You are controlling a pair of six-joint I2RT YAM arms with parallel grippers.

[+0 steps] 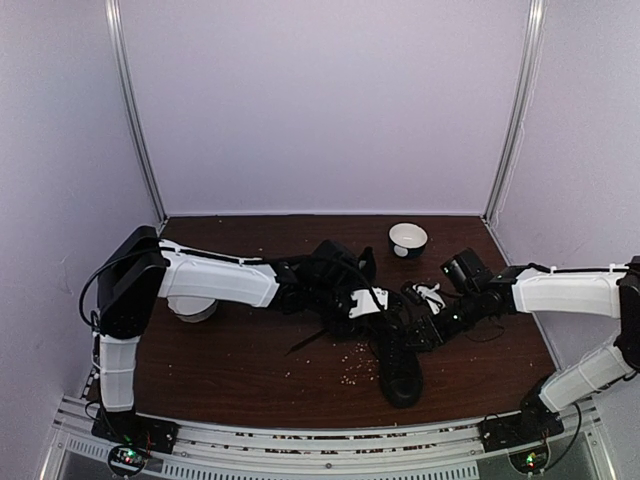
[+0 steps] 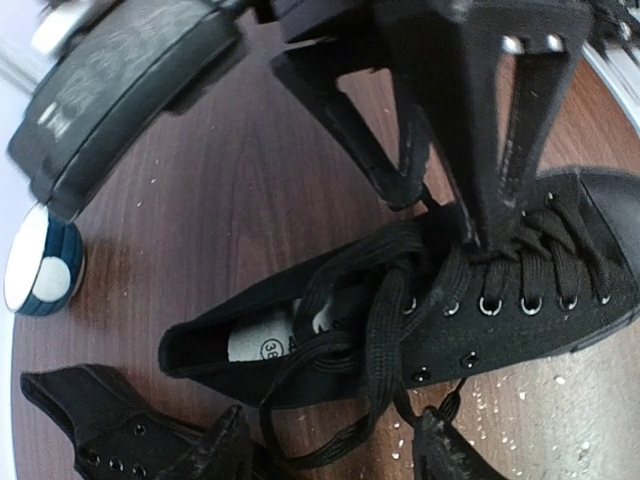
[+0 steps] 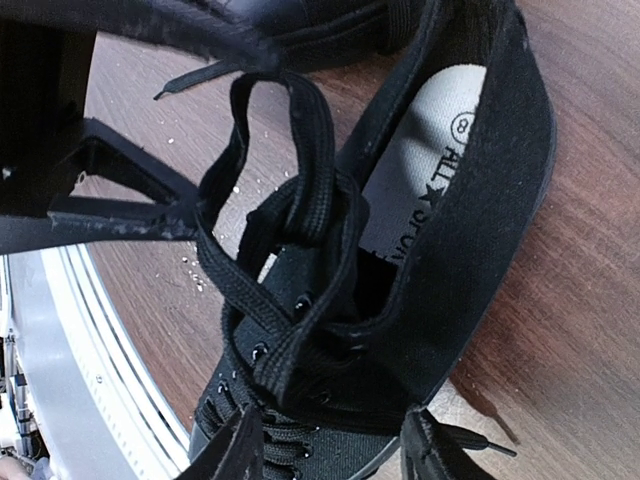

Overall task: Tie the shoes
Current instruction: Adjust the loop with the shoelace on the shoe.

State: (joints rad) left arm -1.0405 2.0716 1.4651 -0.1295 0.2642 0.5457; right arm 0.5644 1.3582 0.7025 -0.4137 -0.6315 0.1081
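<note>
**Two arms meet over a sneaker mid-counter.** On the brown counter (image 1: pixel 230 370), flecked with crumbs (image 1: pixel 350 372), one of the shoes (image 1: pixel 400 372) lies with its toe toward the near edge. Its mate (image 2: pixel 110 440) lies just beside the heel. The left gripper (image 2: pixel 338 450) stands part open, a slack strand passing between its tips with nothing pinched. The right gripper (image 3: pixel 335 452), also part open, straddles the laced front — one finger (image 2: pixel 485 190) rests on the laces (image 2: pixel 400 290), and no hold is visible. A lace loop (image 3: pixel 295 140) rises above a crossing near the top eyelets. The knot looks half-made, so forming the bow seems the step in hand. Next, by this reading, each gripper must close on a loop or end and draw outward evenly — without dragging the shoe.
</note>
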